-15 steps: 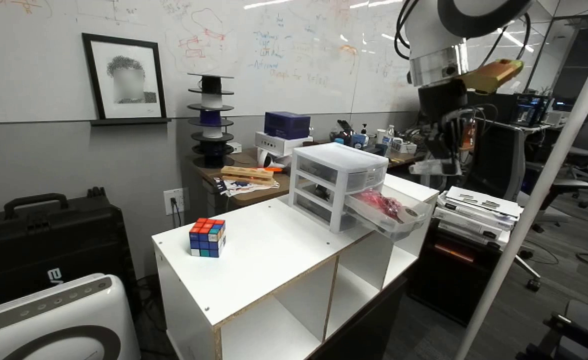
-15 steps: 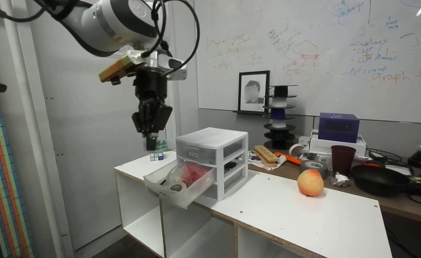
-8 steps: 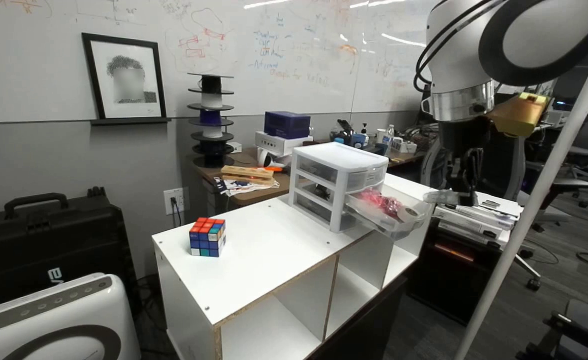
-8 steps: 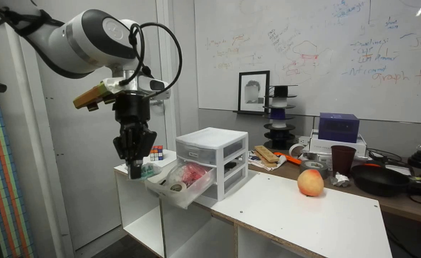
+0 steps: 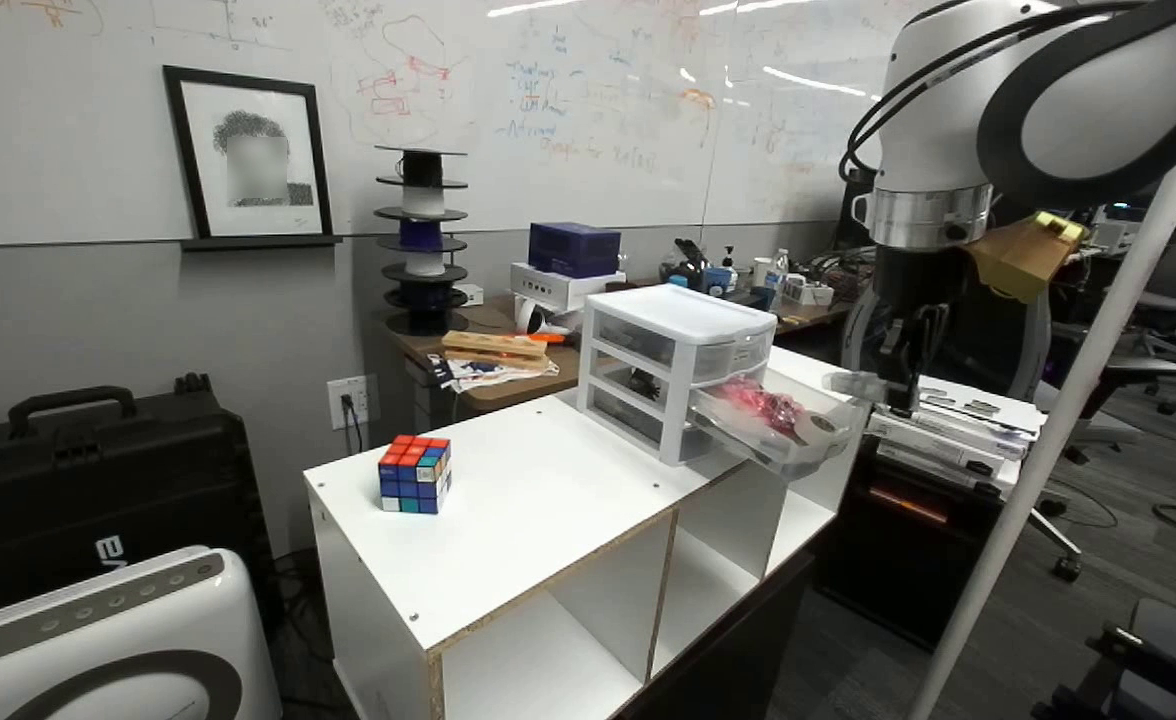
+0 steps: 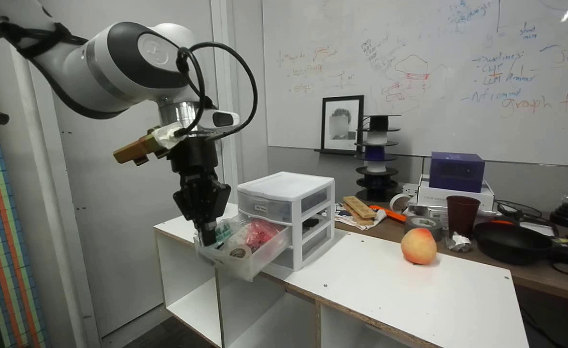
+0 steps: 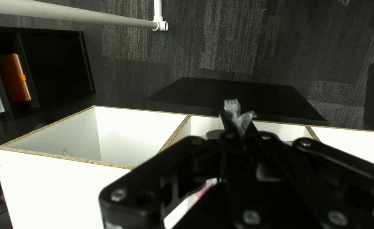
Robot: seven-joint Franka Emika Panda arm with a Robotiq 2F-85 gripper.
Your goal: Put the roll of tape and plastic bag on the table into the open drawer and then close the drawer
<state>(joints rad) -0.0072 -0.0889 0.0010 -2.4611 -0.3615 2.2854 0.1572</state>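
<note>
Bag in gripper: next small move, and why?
Probably ease the gripper inward over the open drawer before releasing: it is shut on the bag, but in both exterior views its tips appear near the drawer's outer end, not over the middle. The tape already lies inside.

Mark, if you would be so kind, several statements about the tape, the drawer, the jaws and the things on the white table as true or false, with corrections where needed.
The roll of tape lies inside the drawer. True.
The jaws are empty. False: they are shut on a plastic bag.
The drawer is fully pushed in. False: it stands pulled out.
A puzzle cube sits on the white table. True.
The puzzle cube is solved. False: its sides show mixed colours.
A round fruit rests on the same white table. True.
</note>
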